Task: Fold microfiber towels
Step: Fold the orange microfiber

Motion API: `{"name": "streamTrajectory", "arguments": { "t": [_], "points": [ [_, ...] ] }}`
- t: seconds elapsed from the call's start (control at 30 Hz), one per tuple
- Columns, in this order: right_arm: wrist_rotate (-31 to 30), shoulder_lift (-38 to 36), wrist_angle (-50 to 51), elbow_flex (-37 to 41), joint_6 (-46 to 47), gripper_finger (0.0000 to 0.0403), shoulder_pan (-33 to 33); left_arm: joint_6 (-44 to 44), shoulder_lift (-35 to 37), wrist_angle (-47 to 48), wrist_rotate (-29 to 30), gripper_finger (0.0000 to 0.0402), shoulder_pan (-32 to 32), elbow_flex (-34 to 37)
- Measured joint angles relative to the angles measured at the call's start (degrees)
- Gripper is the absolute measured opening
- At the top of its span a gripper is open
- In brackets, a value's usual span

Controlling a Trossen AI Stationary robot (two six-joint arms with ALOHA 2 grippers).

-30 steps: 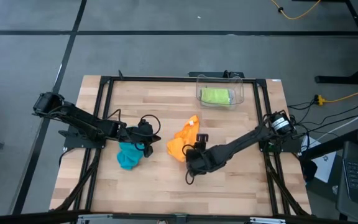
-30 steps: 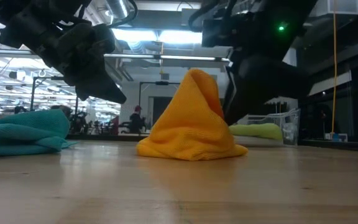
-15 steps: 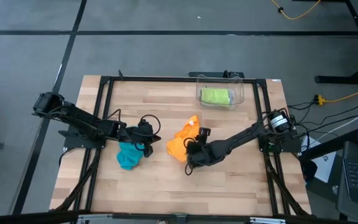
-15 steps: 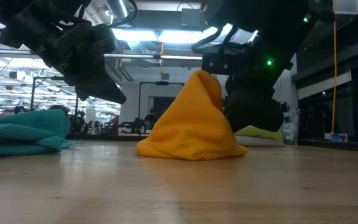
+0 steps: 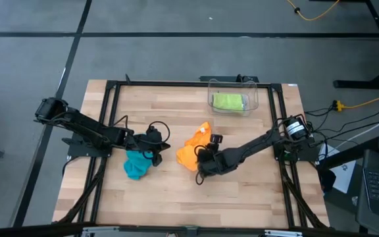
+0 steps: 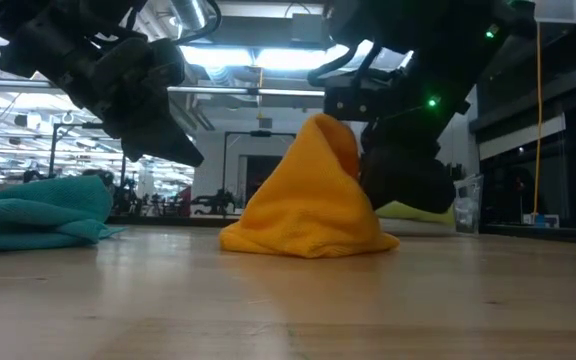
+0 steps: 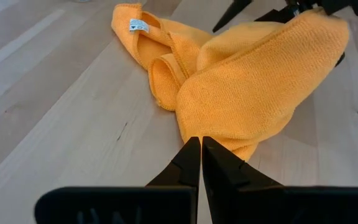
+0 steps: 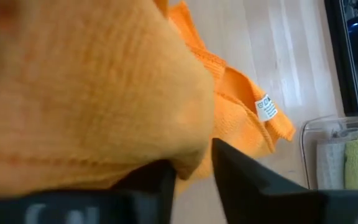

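Note:
The orange towel [image 5: 189, 150] stands in a crumpled cone [image 6: 308, 205] at the table's middle, its lower edge resting on the wood. My right gripper [image 5: 201, 157] is at the towel's right side and closing on it. The teal towel [image 5: 137, 164] lies bunched on the table left of it [image 6: 38, 210]. My left gripper [image 5: 158, 150] hovers shut and empty between the two towels, its fingers [image 7: 201, 144] pointing at the orange one. The lime green towel [image 5: 229, 102] lies in the clear bin. The grey towel lies beside it in the bin. My right gripper is closing on a raised bunch of the orange towel [image 8: 185, 149] between its two fingers, several layers thick. It comes from the table's right, slanting down. The cone's peak [image 6: 323, 125] stands up left of the gripper, and the rest hangs slack down to the table.
The clear bin [image 5: 255, 92] stands at the far right of the table. A black frame [image 5: 110, 118] runs along the table's sides. The orange towel's white label [image 7: 137, 25] lies on its far flap. Bare wood lies toward the near edge.
My right gripper has gone a little toward the far edge and down beside the orange towel, then stayed. The towel keeps its cone shape, its peak shifted slightly.

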State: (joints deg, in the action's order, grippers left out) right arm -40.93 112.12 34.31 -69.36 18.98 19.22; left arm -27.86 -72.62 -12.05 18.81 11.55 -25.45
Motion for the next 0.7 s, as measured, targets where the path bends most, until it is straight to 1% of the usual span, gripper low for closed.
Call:
{"name": "streamTrajectory", "arguments": {
  "t": [0.1, 0.13, 0.2, 0.3, 0.37, 0.43, 0.57, 0.63, 0.7],
  "points": [
    [0.02, 0.00, 2.95, -0.88, -0.19, 0.0025, 0.04, -0.02, 0.00, -0.01, 0.00, 0.0009, -0.01, 0.00],
    [-0.03, 0.00, 4.90, -1.70, -0.22, 0.0013, 0.09, -0.02, 0.00, 0.00, 0.00, 0.0009, -0.01, 0.00],
    [-1.09, 0.00, 10.01, -4.08, 0.01, 0.0011, 0.30, -0.02, 0.00, -0.01, 0.00, 0.0009, -0.02, 0.00],
    [-4.72, 0.00, 20.08, -9.26, -0.57, 0.0006, 1.17, -0.02, -0.02, -0.02, 0.00, 0.0009, 0.00, 0.00],
    [-6.62, 0.00, 26.15, -13.29, -3.72, 0.0006, 2.03, -0.02, 0.00, -0.04, 0.02, 0.0009, 0.00, 0.00],
    [-7.52, 0.00, 31.26, -17.29, -8.99, 0.0004, 3.10, -0.02, -0.01, -0.26, 0.02, 0.0009, -0.01, 0.00],
    [-7.04, 0.00, 34.91, -24.80, -23.19, 0.0004, 5.31, 0.42, -0.01, -4.25, 0.02, 0.0009, 0.00, 0.00],
    [-6.59, 0.00, 34.97, -28.23, -28.00, 0.0003, 6.14, 2.81, -0.02, -8.80, -0.53, 0.0009, 0.00, 0.00],
    [-4.58, 0.00, 34.92, -31.34, -30.70, 0.0002, 6.60, 5.48, 0.00, -15.35, -3.03, 0.0009, -0.02, 0.00]
  ]
}}
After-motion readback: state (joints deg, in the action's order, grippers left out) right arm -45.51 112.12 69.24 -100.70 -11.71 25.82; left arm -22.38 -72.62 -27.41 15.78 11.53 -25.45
